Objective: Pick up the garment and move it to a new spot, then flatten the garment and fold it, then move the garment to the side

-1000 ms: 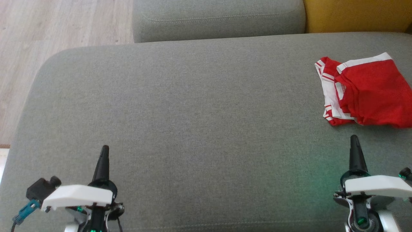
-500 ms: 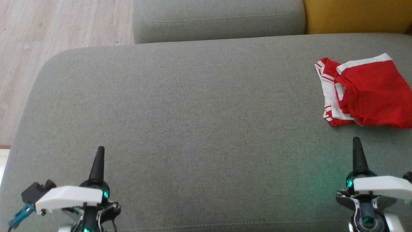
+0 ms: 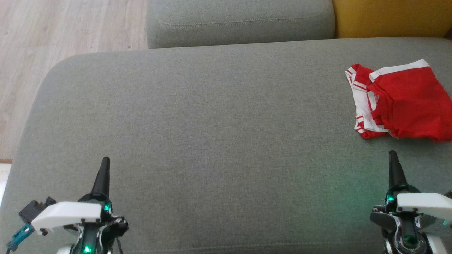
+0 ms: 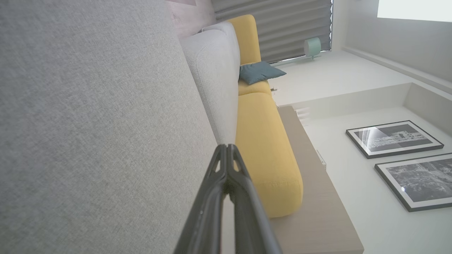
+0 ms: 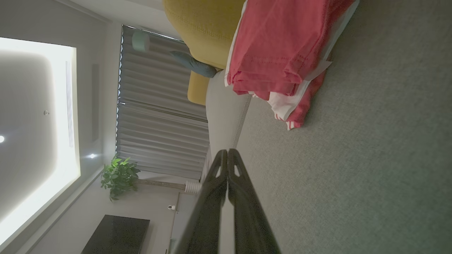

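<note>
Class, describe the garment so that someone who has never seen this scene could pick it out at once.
Start at the broad grey sofa seat. At its right end, near the yellow cushion, lies a loosely folded garment. It is bright red with white striped trim, against plain grey fabric.

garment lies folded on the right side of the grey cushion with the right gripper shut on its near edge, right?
No. The right gripper is shut, but on nothing: the head view shows its tip short of the garment, not touching it. The garment does lie folded on the right side of the grey cushion.
</note>
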Motion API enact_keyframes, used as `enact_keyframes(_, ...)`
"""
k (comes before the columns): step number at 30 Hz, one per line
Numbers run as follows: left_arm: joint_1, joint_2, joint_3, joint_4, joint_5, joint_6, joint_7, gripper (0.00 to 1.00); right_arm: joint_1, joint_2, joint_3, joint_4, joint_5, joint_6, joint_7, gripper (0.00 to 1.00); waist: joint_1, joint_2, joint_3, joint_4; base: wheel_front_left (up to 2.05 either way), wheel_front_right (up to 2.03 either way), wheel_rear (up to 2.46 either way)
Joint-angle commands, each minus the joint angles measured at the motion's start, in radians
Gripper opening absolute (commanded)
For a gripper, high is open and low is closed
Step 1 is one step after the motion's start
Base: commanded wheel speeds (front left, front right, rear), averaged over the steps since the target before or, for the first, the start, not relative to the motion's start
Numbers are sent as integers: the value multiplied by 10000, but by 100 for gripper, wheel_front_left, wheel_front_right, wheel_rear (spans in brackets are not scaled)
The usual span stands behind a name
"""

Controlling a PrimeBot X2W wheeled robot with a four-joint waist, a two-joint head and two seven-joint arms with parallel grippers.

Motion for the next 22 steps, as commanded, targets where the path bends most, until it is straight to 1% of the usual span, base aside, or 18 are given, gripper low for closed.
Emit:
enact_keyframes(1,-566,162,417,-285,-271,-62,89,0,-601,-167,93,-319,333,55,127,0,0,0,-4,1,0,0,0)
enact_keyframes(22,-758,166,910,-82,-2199,-228,694,0,-681,-161,-112,-271,2625,66,721,0,0,0,-59,17,0,0,0)
